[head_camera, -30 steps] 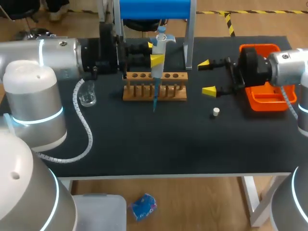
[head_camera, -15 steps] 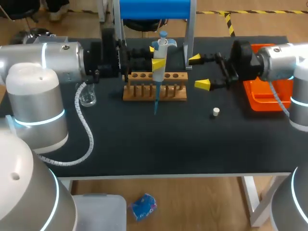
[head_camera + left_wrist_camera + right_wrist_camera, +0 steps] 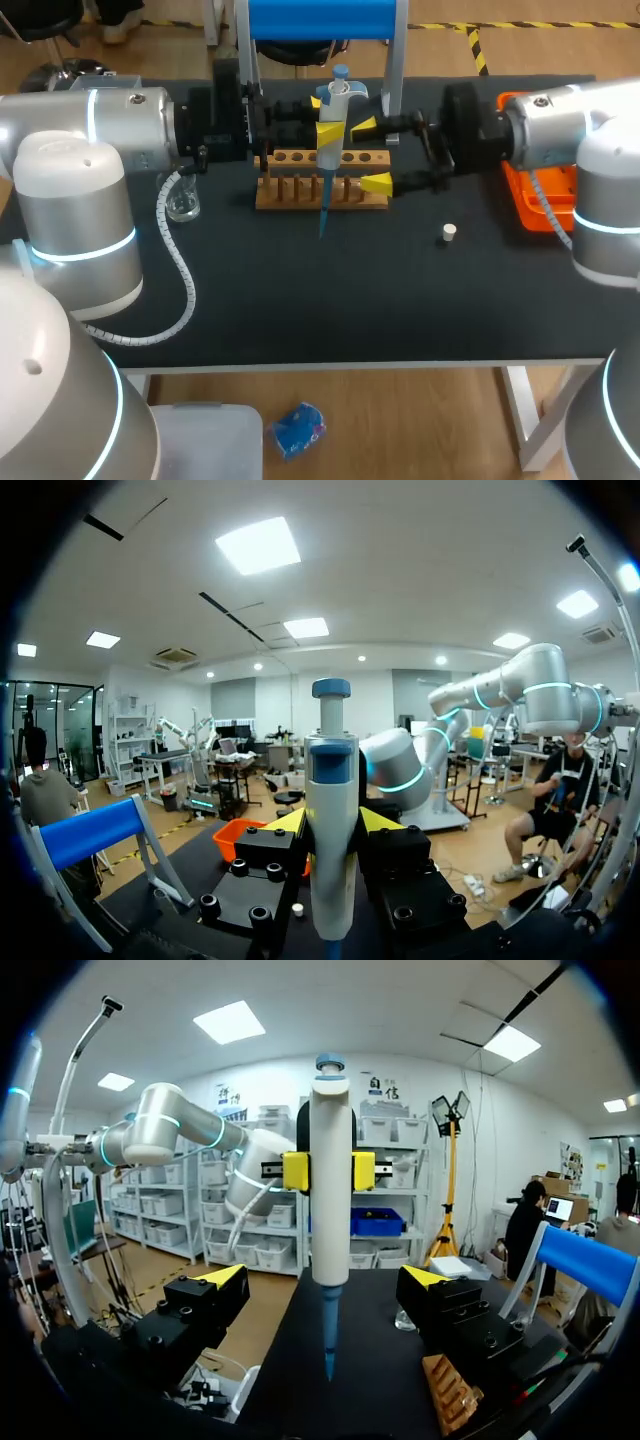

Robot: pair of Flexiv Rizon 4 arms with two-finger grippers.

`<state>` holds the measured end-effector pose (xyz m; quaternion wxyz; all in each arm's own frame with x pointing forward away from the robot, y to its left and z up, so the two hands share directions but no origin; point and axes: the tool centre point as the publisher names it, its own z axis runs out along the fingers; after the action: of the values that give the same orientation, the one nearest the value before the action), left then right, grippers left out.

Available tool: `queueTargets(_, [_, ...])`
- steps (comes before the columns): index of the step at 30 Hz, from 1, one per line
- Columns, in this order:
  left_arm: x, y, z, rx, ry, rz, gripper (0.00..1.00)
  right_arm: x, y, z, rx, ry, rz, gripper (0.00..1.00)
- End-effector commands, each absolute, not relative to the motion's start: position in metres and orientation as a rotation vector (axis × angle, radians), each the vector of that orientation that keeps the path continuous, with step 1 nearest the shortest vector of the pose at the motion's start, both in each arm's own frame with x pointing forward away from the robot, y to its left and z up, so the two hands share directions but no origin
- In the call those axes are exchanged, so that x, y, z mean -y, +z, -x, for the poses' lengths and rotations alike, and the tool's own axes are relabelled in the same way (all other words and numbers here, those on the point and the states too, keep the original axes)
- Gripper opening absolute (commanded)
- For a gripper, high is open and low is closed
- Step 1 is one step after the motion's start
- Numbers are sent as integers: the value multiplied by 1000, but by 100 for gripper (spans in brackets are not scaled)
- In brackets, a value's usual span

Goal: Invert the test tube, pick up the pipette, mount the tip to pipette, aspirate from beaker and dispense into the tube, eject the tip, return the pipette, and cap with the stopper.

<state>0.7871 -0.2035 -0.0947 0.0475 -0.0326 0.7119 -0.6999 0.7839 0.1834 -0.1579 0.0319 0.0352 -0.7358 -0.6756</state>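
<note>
Upper centre of the head view: the left gripper (image 3: 324, 113) has its jaws clenched on the upright pipette (image 3: 338, 90), whose blue tip (image 3: 323, 215) hangs in front of the wooden rack (image 3: 290, 197). Just right of it, the right gripper (image 3: 372, 154) has its jaws spread wide, clear of the pipette.
</note>
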Motion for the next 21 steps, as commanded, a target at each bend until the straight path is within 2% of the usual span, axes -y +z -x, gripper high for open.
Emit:
queueTargets(1, [204, -95, -787, -2167, -2135, 102, 0, -191, -153, -777, 2284, -2130, -30, 100])
queueTargets(21, [204, -95, -787, -2167, -2135, 102, 0, -226, -146, -781, 2250, -2207, 17, 100])
